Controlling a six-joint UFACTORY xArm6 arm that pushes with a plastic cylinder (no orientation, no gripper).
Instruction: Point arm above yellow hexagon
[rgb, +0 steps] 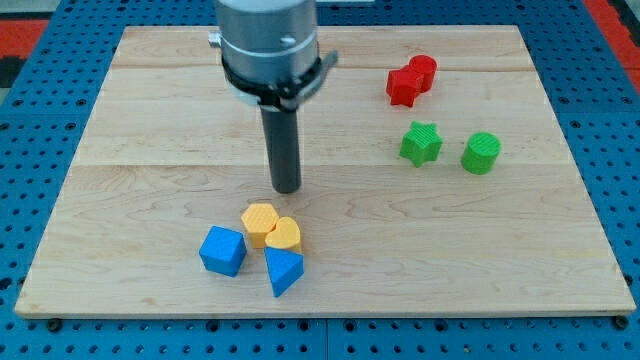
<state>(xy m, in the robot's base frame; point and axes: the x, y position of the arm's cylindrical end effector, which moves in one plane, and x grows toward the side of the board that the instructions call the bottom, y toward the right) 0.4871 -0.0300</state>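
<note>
The yellow hexagon (259, 221) lies on the wooden board (150, 120) near the view's bottom, left of centre. A second yellow block, heart-like in shape (284, 236), touches its right side. My tip (287, 188) stands just above and slightly right of the yellow hexagon in the view, a short gap apart from it. A blue cube (222, 250) lies to the lower left of the hexagon. A blue triangular block (284, 270) lies below the yellow pair.
A red star (403, 86) and a red cylinder (424, 70) touch each other at the view's upper right. A green star (420, 143) and a green cylinder (481, 153) lie below them. A blue pegboard (40, 120) surrounds the board.
</note>
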